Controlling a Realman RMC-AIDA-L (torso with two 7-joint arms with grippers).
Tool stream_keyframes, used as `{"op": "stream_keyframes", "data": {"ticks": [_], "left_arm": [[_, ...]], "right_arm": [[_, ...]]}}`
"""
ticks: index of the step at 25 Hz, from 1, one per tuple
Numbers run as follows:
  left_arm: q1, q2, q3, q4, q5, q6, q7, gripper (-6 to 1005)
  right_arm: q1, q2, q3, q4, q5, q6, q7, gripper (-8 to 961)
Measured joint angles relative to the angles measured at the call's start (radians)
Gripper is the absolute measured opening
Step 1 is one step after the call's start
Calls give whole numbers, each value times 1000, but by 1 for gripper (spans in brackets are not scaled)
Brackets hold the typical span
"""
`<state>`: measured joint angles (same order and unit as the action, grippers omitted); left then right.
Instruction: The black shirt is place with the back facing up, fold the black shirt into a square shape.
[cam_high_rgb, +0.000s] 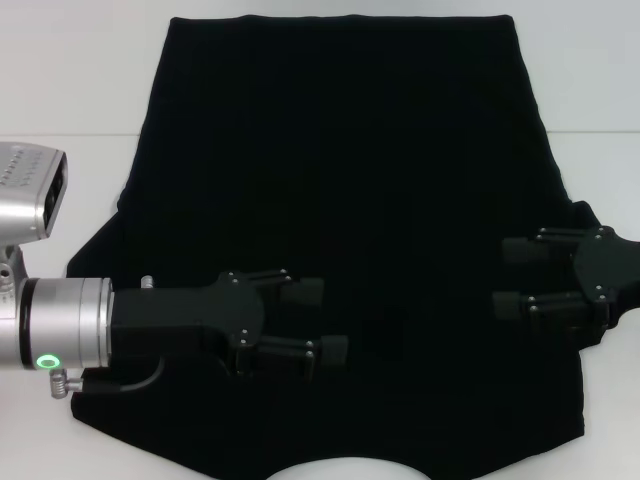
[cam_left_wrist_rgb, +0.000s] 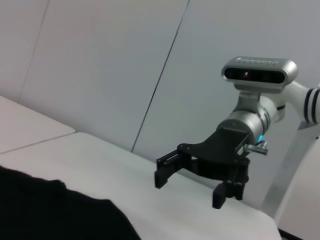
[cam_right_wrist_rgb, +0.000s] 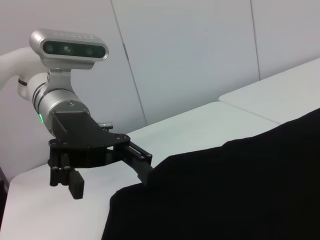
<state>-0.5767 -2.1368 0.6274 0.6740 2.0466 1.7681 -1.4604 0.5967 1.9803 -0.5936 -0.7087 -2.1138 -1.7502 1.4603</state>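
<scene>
The black shirt (cam_high_rgb: 350, 180) lies spread flat on the white table (cam_high_rgb: 80, 80), plain side up, with no letters showing. My left gripper (cam_high_rgb: 330, 320) is open over the shirt's near left part, fingers pointing toward the middle. My right gripper (cam_high_rgb: 500, 278) is open over the shirt's right sleeve area, fingers pointing inward. Neither holds cloth. The left wrist view shows the right gripper (cam_left_wrist_rgb: 189, 192) open above the table, beside a shirt edge (cam_left_wrist_rgb: 50, 215). The right wrist view shows the left gripper (cam_right_wrist_rgb: 112, 182) open, one fingertip in front of the shirt (cam_right_wrist_rgb: 225, 190).
A seam (cam_high_rgb: 60, 135) runs across the table behind the left arm. Bare table (cam_high_rgb: 600, 380) shows to the right of the shirt and at its near edge. Grey wall panels (cam_left_wrist_rgb: 100, 75) stand behind the table.
</scene>
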Motion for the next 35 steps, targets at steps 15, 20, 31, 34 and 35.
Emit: {"op": "stream_keyframes", "data": {"ticks": [15, 20, 31, 34, 35], "left_arm": [[27, 28, -136, 141, 204, -177, -420, 904], [32, 49, -170, 211, 324, -236, -632, 903], [24, 69, -217, 263, 468, -360, -843, 903], [22, 70, -211, 257, 496, -408, -865, 903], [22, 69, -210, 256, 500, -414, -868, 903]], "right_arm": [[10, 19, 0, 1, 2, 14, 5, 880], [19, 25, 0, 2, 3, 24, 8, 880], [23, 36, 11, 4, 8, 38, 10, 882], [23, 37, 12, 1, 8, 38, 15, 882], [23, 37, 12, 0, 8, 38, 16, 882]]}}
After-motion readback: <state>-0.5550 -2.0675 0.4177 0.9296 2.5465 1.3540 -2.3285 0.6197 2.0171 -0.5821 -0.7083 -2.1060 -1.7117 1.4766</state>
